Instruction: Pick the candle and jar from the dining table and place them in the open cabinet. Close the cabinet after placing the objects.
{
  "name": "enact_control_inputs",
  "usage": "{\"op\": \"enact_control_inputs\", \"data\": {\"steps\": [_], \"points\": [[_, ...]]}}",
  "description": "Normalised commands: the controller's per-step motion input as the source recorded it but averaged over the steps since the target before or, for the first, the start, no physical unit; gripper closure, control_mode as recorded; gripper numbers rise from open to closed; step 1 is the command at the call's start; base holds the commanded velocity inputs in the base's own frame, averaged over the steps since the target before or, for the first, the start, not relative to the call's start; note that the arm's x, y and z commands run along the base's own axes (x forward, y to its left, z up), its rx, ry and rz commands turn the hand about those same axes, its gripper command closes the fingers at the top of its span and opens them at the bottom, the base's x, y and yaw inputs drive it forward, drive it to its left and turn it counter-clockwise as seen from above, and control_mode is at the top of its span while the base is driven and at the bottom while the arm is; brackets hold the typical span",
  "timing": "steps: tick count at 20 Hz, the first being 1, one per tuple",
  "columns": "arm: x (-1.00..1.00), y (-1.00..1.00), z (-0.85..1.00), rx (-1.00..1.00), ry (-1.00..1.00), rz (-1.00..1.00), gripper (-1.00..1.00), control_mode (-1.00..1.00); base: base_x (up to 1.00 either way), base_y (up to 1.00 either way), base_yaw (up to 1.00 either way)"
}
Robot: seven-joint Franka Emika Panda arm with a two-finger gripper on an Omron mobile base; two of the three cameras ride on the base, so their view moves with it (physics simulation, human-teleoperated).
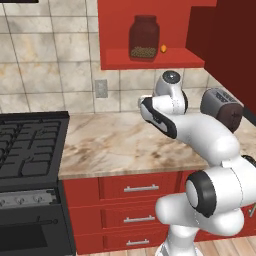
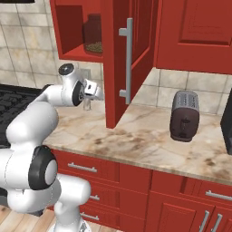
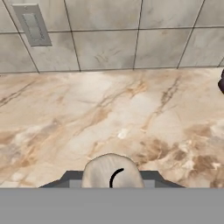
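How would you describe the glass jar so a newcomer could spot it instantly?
Find the red wall cabinet standing open above the marble counter. On its shelf stands the clear glass jar with tan grainy contents, far bigger than the tiny orange object beside it.

Cabinet shelf and marble counter

The jar (image 1: 144, 38) is set upright on the red shelf of the open cabinet (image 1: 150, 61), with a small orange thing (image 1: 163, 48) just beside it on the same shelf. Below, a toaster (image 2: 184, 116) is seen standing on the brown-veined counter (image 1: 115, 145), near the tiled wall and well apart from the stove (image 1: 30, 145).
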Motion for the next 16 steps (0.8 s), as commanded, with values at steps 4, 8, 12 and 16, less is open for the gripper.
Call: {"op": "enact_control_inputs", "data": {"steps": [4,8,12,16], "points": [[-0.45,0.01,0.44,-0.09,-0.11,0.0,1.0,-1.0,0.0,0.0,0.0],[-0.32,0.0,0.56,-0.09,-0.13,0.0,1.0,-1.0,0.0,0.0,0.0],[-0.12,0.0,0.64,-0.11,-0.08,0.0,1.0,-1.0,0.0,0.0,0.0],[0.0,-0.03,0.7,-0.13,-0.06,0.0,1.0,-1.0,0.0,0.0,0.0]]}}
